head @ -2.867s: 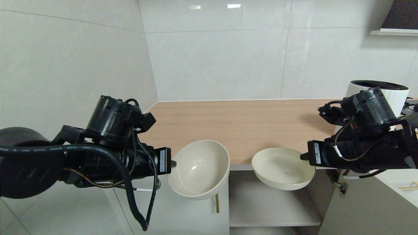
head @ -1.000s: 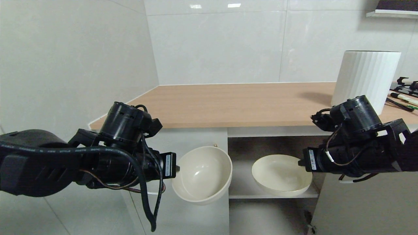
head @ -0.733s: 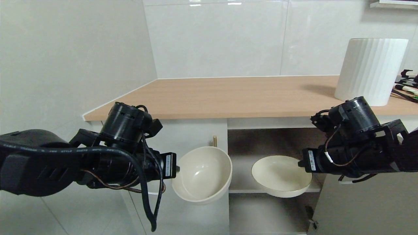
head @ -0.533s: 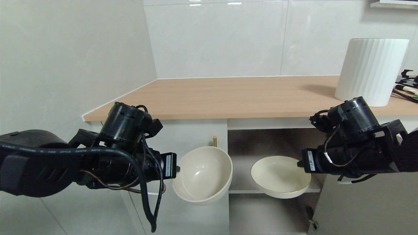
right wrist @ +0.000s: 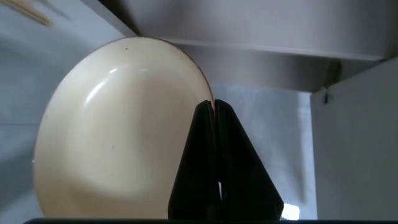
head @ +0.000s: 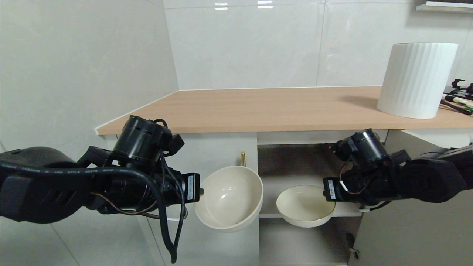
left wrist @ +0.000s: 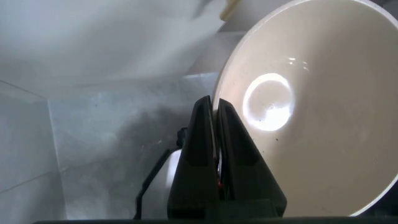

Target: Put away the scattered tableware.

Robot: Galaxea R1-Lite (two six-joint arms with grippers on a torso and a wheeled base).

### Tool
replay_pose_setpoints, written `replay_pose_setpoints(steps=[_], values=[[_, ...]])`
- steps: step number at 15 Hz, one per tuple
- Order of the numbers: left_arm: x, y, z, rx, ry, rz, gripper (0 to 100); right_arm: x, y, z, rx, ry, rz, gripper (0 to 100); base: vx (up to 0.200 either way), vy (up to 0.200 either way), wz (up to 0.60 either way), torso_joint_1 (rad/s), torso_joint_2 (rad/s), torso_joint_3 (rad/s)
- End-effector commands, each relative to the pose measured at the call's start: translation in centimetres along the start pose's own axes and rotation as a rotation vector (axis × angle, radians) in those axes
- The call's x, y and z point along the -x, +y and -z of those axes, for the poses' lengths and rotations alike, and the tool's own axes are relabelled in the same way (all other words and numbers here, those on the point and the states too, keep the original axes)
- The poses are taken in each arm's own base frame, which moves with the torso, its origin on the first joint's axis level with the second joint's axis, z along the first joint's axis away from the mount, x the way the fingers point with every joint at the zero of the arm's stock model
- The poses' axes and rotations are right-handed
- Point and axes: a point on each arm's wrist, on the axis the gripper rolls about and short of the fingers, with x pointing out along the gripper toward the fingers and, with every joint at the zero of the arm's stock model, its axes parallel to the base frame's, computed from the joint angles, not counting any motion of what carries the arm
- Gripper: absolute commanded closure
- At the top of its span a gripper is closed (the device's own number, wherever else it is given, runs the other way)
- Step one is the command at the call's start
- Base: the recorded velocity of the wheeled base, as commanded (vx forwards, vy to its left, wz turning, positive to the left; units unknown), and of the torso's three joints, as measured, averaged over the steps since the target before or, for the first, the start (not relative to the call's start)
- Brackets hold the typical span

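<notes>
A deep cream bowl [head: 229,199] hangs tilted in front of the closed cabinet door, and my left gripper [head: 200,190] is shut on its rim. The left wrist view has the same bowl [left wrist: 305,106] with my left gripper [left wrist: 215,107] clamped over its edge. A shallow cream plate [head: 305,204] is held at the mouth of the open cabinet compartment, just above the shelf [head: 269,214]. My right gripper [head: 326,189] is shut on its right rim. In the right wrist view the plate [right wrist: 118,130] sits in my right gripper [right wrist: 213,111].
A wooden countertop [head: 277,107] runs above the cabinet, carrying a white ribbed cylinder [head: 417,79] and some utensils [head: 458,99] at the far right. A brass handle [head: 242,159] marks the closed door. A grey panel [head: 410,236] stands at the lower right, and a tiled wall closes the left.
The camera sank but is still above the counter. In the last half second my right arm moved left and forward, carrying the plate lower into the open compartment. The left arm stayed still.
</notes>
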Motion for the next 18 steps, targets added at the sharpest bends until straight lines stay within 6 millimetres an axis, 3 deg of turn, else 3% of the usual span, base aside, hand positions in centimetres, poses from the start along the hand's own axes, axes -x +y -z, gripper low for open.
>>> replay_pose_setpoints(steps=[1,4,6,7,18], values=[[0.0,0.0,0.0,0.001,0.001,-0.002,100,-6.5,-0.7,2.2,-0.003,0.078,0.061,100,0.0,0.0,0.0,0.0,0.0,0.0],[-0.2,0.1,0.0,0.001,0.006,-0.004,100,-11.2,-2.2,3.1,-0.033,0.036,0.142,100,0.0,0.0,0.0,0.0,0.0,0.0],[-0.2,0.1,0.0,0.001,0.006,-0.004,100,-12.7,-2.7,2.9,-0.055,-0.004,0.141,100,0.0,0.0,0.0,0.0,0.0,0.0],[-0.2,0.0,0.1,-0.001,0.007,-0.002,100,-14.4,-3.5,2.8,-0.071,-0.036,0.172,100,0.0,0.0,0.0,0.0,0.0,0.0],[-0.2,-0.1,0.1,-0.003,0.005,-0.004,100,-21.0,-7.0,0.3,-0.124,-0.085,0.363,100,0.0,0.0,0.0,0.0,0.0,0.0]])
